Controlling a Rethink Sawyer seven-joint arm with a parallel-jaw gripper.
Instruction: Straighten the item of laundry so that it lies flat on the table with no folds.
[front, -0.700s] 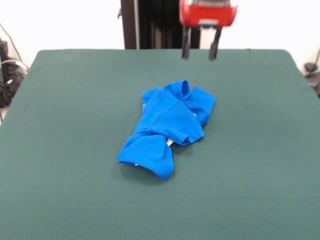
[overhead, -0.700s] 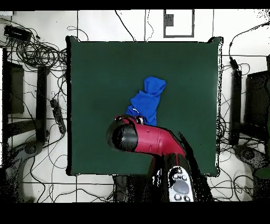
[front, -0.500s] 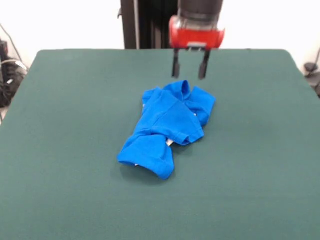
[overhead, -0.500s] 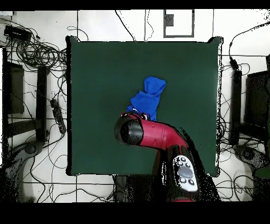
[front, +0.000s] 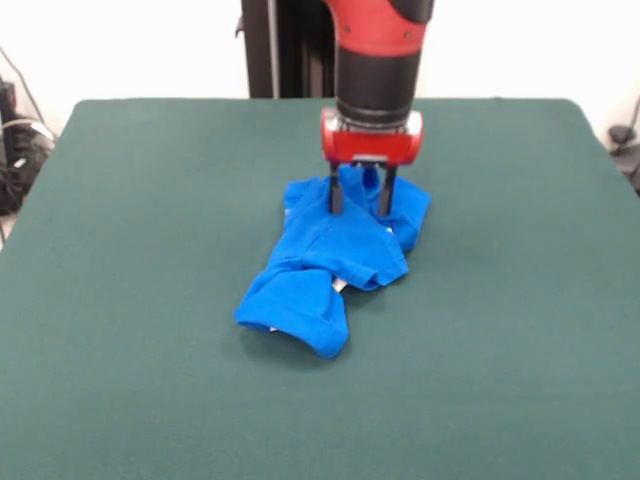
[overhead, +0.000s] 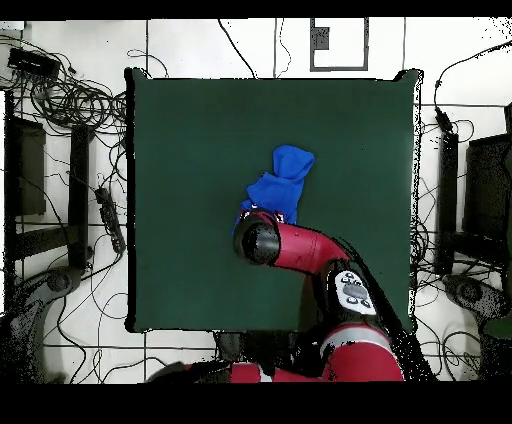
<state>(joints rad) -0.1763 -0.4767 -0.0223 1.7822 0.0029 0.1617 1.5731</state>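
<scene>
The item of laundry (front: 325, 260) is a bright blue T-shirt, crumpled in a folded heap near the middle of the dark green table (front: 130, 250). Its print is hidden in the folds. In the front view my gripper (front: 358, 208) hangs straight down over the heap's far end, open, with its two dark fingertips (front: 334, 198) down at the cloth and a ridge of fabric between them. From overhead, the red arm (overhead: 300, 248) covers the near end of the shirt (overhead: 283, 180), and the gripper itself is hidden under the wrist.
Green table (overhead: 190, 140) stretches wide on every side of the shirt. Cables (overhead: 70, 100) and dark equipment lie on the floor past the table's edges.
The gripper has come down almost straight from above, reaching the shirt's far end. The shirt has not moved.
</scene>
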